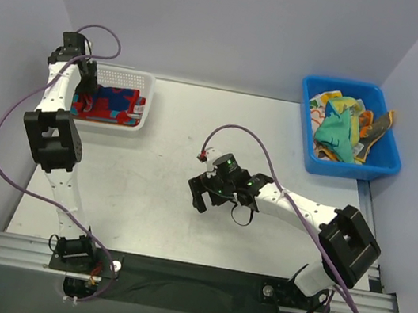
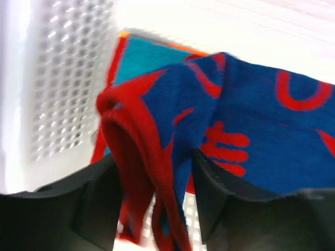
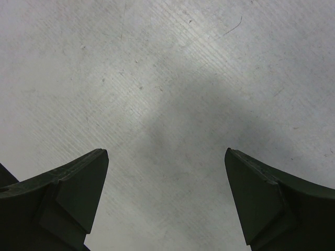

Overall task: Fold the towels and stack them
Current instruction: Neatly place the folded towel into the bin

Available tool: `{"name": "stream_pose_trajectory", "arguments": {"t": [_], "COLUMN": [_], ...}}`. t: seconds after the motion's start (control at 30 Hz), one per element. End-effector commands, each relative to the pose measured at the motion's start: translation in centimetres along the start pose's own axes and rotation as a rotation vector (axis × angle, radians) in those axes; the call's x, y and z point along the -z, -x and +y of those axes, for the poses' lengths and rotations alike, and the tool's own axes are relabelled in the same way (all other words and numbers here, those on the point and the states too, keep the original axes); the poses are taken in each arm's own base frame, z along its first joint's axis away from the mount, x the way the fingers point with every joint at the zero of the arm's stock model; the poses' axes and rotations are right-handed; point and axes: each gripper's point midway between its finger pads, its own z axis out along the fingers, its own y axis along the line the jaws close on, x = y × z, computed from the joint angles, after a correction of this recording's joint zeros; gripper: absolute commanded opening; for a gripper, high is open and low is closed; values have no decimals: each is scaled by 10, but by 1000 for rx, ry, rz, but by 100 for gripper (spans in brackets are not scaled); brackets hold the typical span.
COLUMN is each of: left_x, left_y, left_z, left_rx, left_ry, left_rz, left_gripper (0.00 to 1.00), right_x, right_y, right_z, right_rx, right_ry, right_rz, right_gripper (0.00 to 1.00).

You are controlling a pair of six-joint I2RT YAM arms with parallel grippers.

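A folded red-and-blue towel (image 1: 110, 102) lies in the white mesh basket (image 1: 140, 79) at the back left. In the left wrist view this towel (image 2: 251, 120) lies on a teal towel (image 2: 138, 60) with an orange edge. My left gripper (image 1: 87, 86) is at the basket's left end. Its jaws stand apart with the towel's bunched red edge (image 2: 133, 157) loosely between them; it touches the left finger (image 2: 94, 204) and leaves a gap at the right one. My right gripper (image 1: 201, 195) is wide open and empty over bare table (image 3: 167, 104).
A blue plastic bin (image 1: 380, 165) at the back right holds several crumpled towels, among them a teal one (image 1: 337, 134). The basket's mesh wall (image 2: 68, 78) stands close on the left of my left gripper. Grey walls enclose the table.
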Motion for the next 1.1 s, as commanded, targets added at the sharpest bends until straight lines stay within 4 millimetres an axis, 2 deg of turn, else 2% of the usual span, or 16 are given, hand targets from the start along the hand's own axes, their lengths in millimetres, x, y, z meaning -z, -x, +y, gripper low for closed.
{"name": "stream_pose_trajectory", "arguments": {"t": [0.0,0.07,0.2,0.3,0.43,0.53,0.6,0.63,0.67,0.7,0.73,0.77,0.8,0.83,0.87,1.07], "left_x": [15,29,57,72,91,94,95,86,85,82,85,75,73,73,62,26], "left_y": [17,25,43,53,62,65,65,56,53,47,52,34,30,32,17,-15], "left_z": [33,53,78,80,70,44,18,4,-22,-34,-44,-65,-73,-84,-91,-126], "left_rx": [10,24,-1,2,9,24,53,49,55,55,64,59,63,67,67,85], "left_ry": [180,280,410,423,403,297,192,150,69,40,6,-41,-64,-94,-111,-199], "left_rz": [-50,-80,-137,-175,-221,-253,-271,-254,-257,-250,-285,-248,-249,-275,-242,-181], "left_gripper": [63,73,78,81,84,82,79,77,75,72,58,53,49,38,35,30], "right_x": [6,7,11,12,14,16,18,19,20,22,23,24,26,27,27,32], "right_y": [7,4,3,1,3,5,6,8,9,11,11,11,12,11,7,0], "right_z": [2,1,-1,-2,-3,-5,-9,-10,-13,-14,-15,-16,-17,-18,-19,-28], "right_rx": [14,18,25,29,28,23,16,12,1,-2,-7,-12,-12,-15,-16,-30], "right_ry": [4,2,-7,-12,-17,-29,-53,-62,-80,-85,-90,-95,-98,-103,-107,-133], "right_rz": [-6,-3,-12,-11,-20,-32,-42,-51,-54,-63,-67,-69,-78,-75,-72,-82], "right_gripper": [100,100,100,100,100,100,100,100,100,100,99,99,99,99,99,99]}}
